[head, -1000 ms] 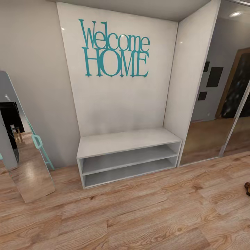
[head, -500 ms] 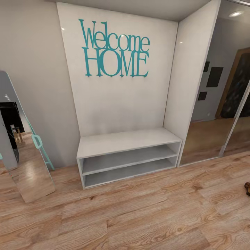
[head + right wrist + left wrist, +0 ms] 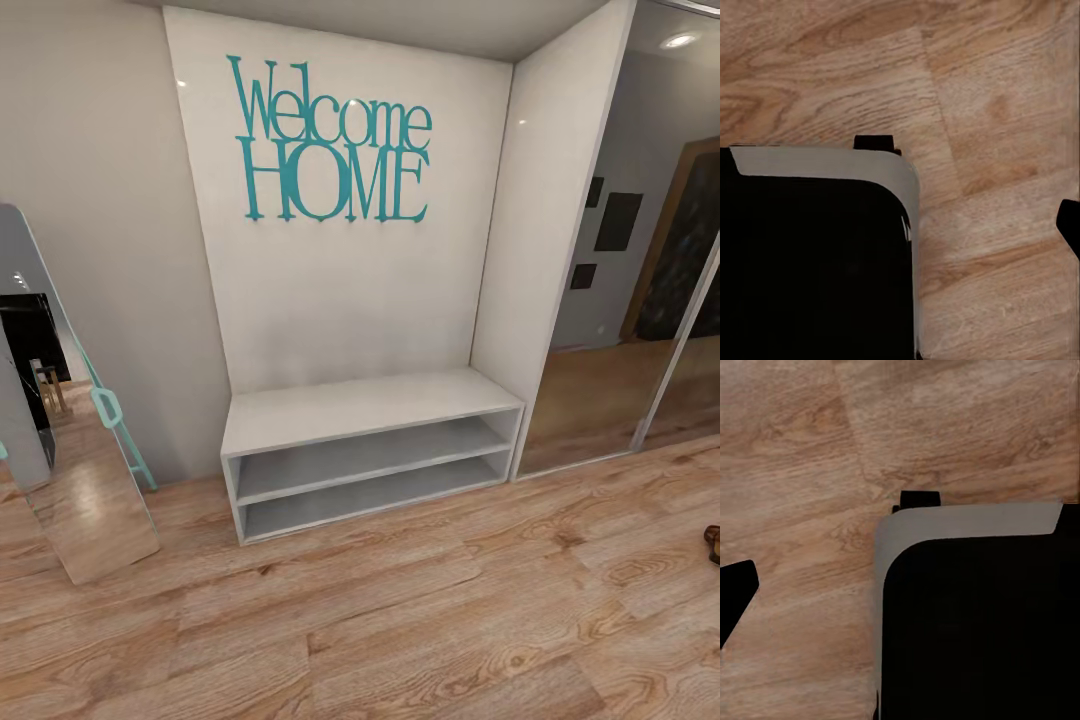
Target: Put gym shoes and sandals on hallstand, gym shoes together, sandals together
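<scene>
A dark brown sandal (image 3: 713,543) pokes in at the far right edge of the head view, lying on the corridor floor (image 3: 450,620) of light wood planks; most of it is cut off. The gym shoes are out of view; the hallstand is in view. Both wrist views look straight down at the same planks. A black fingertip (image 3: 736,592) of the left gripper juts in at one edge of the left wrist view. A small black fingertip (image 3: 1071,225) of the right gripper does the same in the right wrist view. Whether either gripper is open or shut is not visible.
Ahead stands the hallstand, a white two-shelf bench (image 3: 370,450) under teal "Welcome HOME" lettering (image 3: 335,145). A teal-framed mirror (image 3: 70,470) leans on the wall at left, and mirrored sliding doors (image 3: 620,300) are at right. The robot's black, grey-rimmed base (image 3: 975,622) (image 3: 810,255) shows below each wrist.
</scene>
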Tool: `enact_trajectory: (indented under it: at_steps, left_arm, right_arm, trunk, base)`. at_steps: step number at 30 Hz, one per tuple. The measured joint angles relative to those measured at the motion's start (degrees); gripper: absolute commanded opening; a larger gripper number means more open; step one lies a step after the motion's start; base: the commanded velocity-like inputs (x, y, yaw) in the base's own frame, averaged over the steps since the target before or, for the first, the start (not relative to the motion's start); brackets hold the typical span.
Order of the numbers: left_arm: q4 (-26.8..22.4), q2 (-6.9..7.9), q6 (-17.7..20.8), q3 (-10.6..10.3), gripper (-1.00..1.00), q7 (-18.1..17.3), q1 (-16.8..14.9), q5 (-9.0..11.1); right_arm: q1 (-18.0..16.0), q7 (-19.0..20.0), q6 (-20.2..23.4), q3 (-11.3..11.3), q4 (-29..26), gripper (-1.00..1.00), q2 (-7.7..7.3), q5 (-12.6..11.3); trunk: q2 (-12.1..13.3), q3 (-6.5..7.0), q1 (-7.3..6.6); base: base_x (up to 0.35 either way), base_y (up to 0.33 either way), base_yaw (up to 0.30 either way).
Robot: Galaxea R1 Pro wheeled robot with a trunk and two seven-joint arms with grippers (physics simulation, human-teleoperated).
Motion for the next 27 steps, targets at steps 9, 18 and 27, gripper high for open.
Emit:
enact_trajectory:
  at_steps: [9,18,27]
  left_arm:
    - [-11.26,0.08,-11.96,0.57,1.00,-0.55,-10.54,1.90]
    - [-10.95,0.75,-14.06,0.65,1.00,-0.74,-10.72,2.12]
    - [-10.78,0.73,-14.75,0.38,1.00,-0.75,-10.83,1.62]
  right_arm:
    - [-3.84,0.10,-8.86,-7.14,-22.85,1.00,-3.51,-0.31]
    - [-4.58,0.41,-9.65,-8.96,-22.53,1.00,-3.15,-0.22]
    - [-4.62,0.27,-9.64,-9.15,-22.46,1.00,-2.77,-0.34]
  trunk:
    - [0.00,0.01,0.00]
    - [0.00,0.00,0.00]
    - [0.00,-0.01,-0.03]
  base:
    - [0.000,0.000,0.000]
    - [0.003,0.000,0.000]
    - [0.195,-0.080,-0.014]
